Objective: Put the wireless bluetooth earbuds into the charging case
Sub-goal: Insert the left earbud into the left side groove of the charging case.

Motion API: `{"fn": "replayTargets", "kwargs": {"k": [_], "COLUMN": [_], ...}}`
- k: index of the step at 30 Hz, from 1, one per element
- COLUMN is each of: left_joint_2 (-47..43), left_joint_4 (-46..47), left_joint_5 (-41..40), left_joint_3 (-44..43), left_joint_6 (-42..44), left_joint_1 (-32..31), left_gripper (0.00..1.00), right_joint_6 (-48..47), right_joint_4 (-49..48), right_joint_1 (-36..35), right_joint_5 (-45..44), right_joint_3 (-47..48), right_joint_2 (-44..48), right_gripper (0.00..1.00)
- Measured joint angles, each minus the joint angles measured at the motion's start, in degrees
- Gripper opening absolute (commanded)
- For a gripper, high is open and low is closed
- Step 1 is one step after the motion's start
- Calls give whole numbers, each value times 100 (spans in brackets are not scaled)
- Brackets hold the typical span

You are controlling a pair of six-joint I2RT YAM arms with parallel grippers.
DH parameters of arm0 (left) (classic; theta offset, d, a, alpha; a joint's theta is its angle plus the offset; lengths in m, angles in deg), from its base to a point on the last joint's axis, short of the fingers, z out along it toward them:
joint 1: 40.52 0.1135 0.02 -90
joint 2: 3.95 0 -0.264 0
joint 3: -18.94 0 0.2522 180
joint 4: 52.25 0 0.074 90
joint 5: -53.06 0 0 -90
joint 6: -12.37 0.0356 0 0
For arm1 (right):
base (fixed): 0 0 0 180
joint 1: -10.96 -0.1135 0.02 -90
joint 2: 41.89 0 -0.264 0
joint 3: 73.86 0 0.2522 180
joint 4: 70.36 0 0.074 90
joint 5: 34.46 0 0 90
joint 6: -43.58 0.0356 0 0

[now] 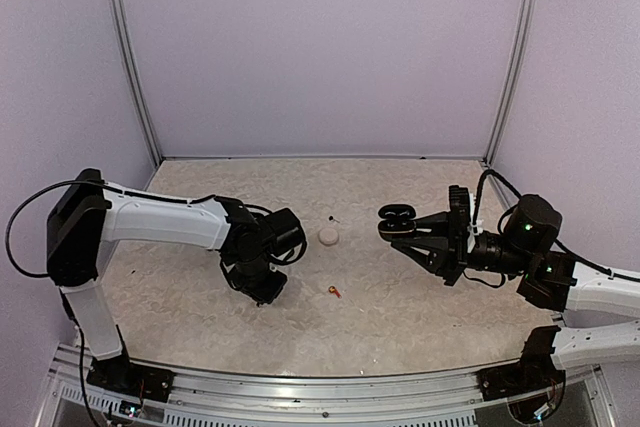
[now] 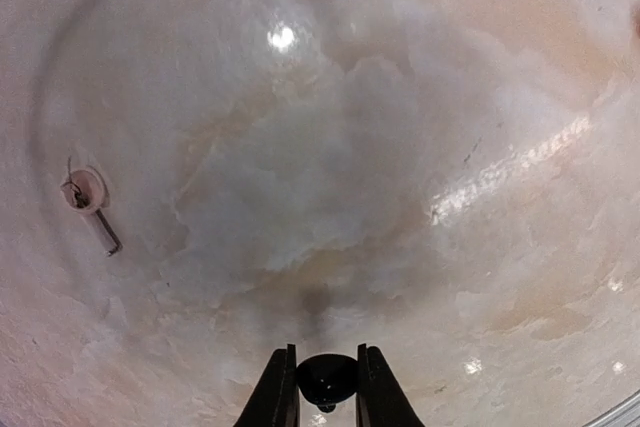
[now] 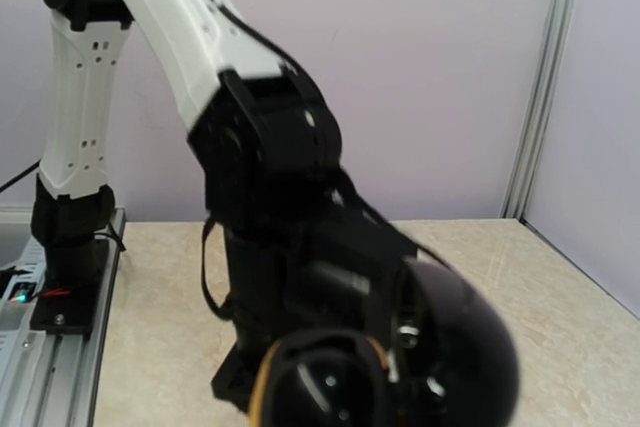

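Observation:
My left gripper (image 1: pixel 264 290) points down at the table left of centre. In the left wrist view it (image 2: pixel 327 387) is shut on a small black earbud (image 2: pixel 327 379) just above the surface. My right gripper (image 1: pixel 398 228) holds an open black charging case (image 1: pixel 397 215) in the air at centre right. The case fills the bottom of the right wrist view (image 3: pixel 340 387) with its lid (image 3: pixel 465 347) swung to the right. A red-orange earbud (image 1: pixel 333 291) lies on the table right of the left gripper. Another tiny black earbud (image 1: pixel 333 218) lies by a white round case (image 1: pixel 329 235).
A small pale round thing with a thin dark piece (image 2: pixel 86 192) lies on the marbled table at the left of the left wrist view. The left arm (image 3: pixel 260 147) stands beyond the held case in the right wrist view. Purple walls enclose the table on three sides.

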Motion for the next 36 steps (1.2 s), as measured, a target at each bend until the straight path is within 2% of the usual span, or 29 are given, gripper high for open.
{"fn": "replayTargets", "kwargs": {"k": [5,11,14,22,30,36], "left_joint_2": [-800,-1906,-2448,-4030,-3921,-3469], "left_joint_4": [503,1530,2299,4636,6076,6559], "left_joint_5": [-251,-459,-546,-389,-225,-85], "left_joint_3": [-57,-177,-59,977,1019,1019], "left_joint_6": [15,214,385,879,1453,1755], "left_joint_1": [20,-11,-146,-566,-1248,-1469], "left_gripper": [13,15,16,19,17,16], "right_joint_6": [-2,-7,-9,-4,92,267], "right_joint_4": [-2,-7,-46,-306,-706,-782], "right_joint_1": [0,0,0,0,-2,-157], "right_joint_5": [-28,-70,-101,-37,-66,-367], "right_joint_3": [0,17,42,101,107,273], "right_joint_2": [4,2,0,-118,-463,-693], "right_gripper": [0,0,0,0,0,0]}}
